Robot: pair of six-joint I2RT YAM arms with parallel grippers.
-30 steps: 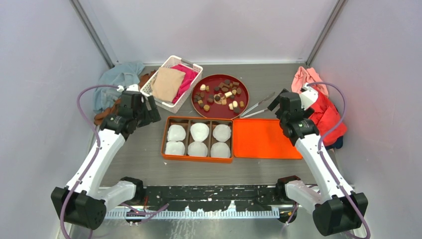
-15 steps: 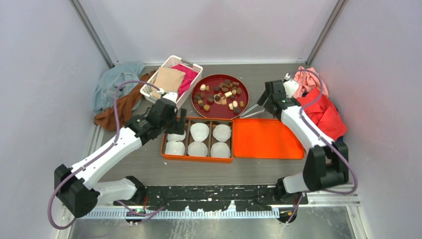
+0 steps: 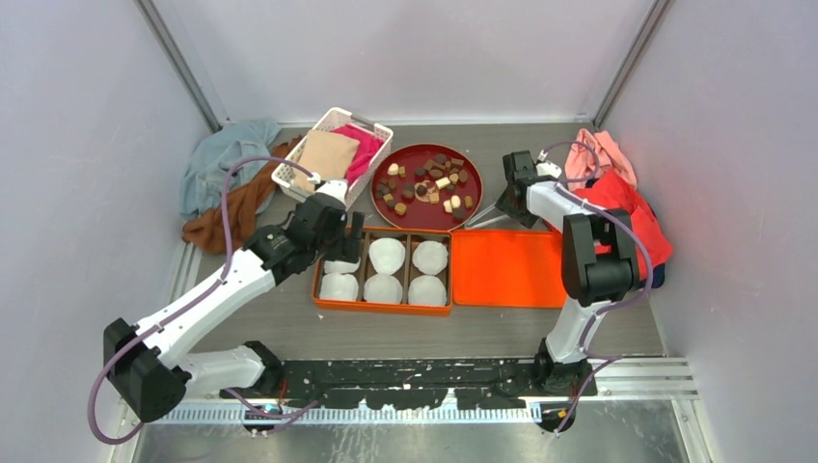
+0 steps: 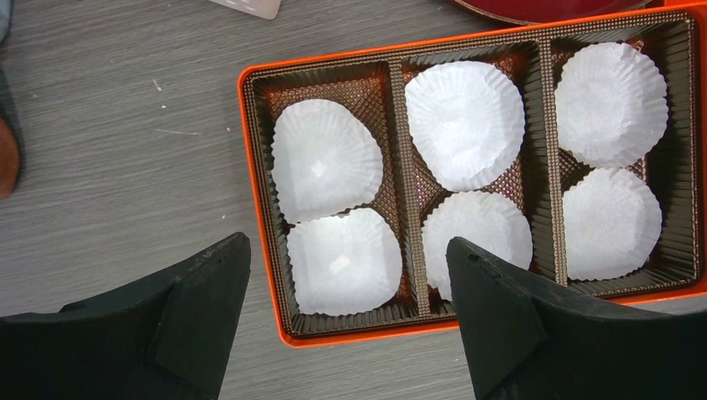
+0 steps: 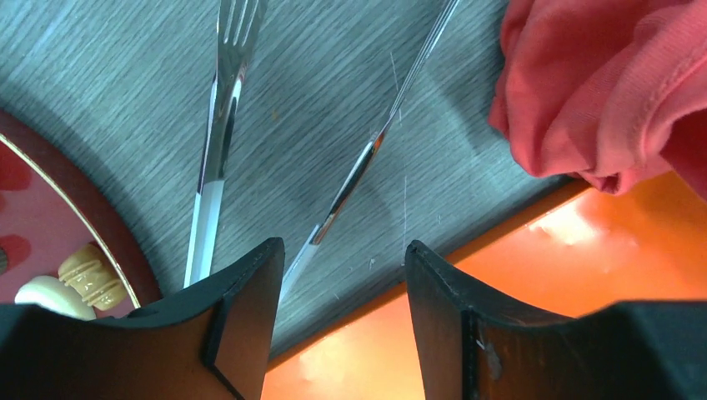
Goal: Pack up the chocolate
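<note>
Robot lab test cell, plain pale walls (image 3: 405, 58), metal corner posts (image 3: 180, 63), grey tabletop (image 3: 289, 323), black mounting rail (image 3: 415, 371)

No lettering, label or number seems legible on anything here.

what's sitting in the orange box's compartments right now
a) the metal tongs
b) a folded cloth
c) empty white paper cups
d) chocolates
c: the six white paper cups in the orange box hold nothing, and the chocolate lies on the red plate.
</note>
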